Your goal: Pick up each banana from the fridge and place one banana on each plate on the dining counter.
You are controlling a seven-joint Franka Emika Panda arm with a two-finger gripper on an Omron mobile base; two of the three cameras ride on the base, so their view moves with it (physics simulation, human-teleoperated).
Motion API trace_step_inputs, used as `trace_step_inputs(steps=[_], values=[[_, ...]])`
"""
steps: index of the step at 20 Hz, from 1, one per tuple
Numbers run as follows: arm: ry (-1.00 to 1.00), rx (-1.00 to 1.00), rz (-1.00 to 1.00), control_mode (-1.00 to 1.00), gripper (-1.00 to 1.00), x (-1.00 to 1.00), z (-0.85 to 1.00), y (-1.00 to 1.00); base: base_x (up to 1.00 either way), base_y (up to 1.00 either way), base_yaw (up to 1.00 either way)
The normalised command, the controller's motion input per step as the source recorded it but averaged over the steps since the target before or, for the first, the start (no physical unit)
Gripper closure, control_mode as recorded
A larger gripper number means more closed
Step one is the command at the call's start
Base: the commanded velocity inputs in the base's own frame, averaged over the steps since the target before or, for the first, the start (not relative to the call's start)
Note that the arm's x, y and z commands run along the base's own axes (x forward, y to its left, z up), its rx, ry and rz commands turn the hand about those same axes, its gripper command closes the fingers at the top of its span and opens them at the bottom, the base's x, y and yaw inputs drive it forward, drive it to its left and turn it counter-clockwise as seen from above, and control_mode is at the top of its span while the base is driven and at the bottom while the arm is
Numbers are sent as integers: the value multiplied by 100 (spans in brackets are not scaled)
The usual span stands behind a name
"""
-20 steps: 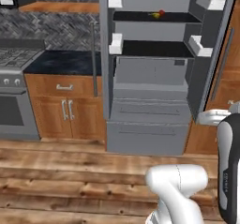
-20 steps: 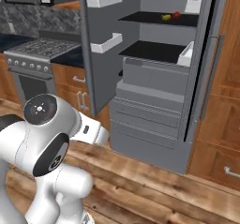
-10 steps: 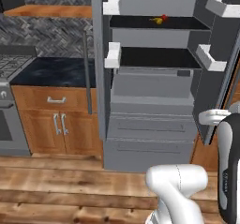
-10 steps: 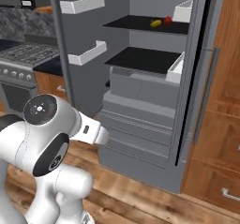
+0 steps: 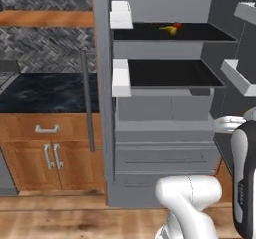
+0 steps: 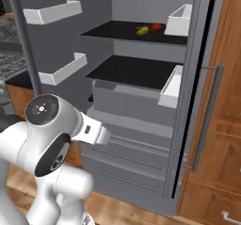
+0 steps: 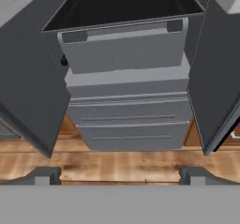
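The fridge [image 5: 165, 108] stands open with both doors swung wide, so its shelves can be reached from the front. A banana [image 5: 169, 30] lies on the upper black shelf [image 5: 170, 33], about midway back, just beside a small red fruit [image 6: 156, 27]. The gripper [image 7: 119, 175] hangs low before the drawers [image 7: 131, 120], jaws spread wide and holding nothing, presumably ready for the reach up. The right base view separates banana from fruit; the hand view looks lower, at the drawers and wooden floor [image 7: 117, 164].
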Motion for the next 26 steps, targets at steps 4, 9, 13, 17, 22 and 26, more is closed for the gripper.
trace_step_inputs(steps=[4, 9, 13, 17, 22, 26], values=[[0, 0, 0, 100, -100, 0, 0, 0, 61, 27, -19], [0, 0, 0, 100, -100, 0, 0, 0, 62, 6, -16], [0, 0, 0, 100, -100, 0, 0, 0, 65, 12, -12], [0, 0, 0, 100, -100, 0, 0, 0, 67, 20, -13], [0, 0, 0, 100, -100, 0, 0, 0, 76, 20, -12], [0, 0, 0, 100, -100, 0, 0, 0, 75, 27, -9]])
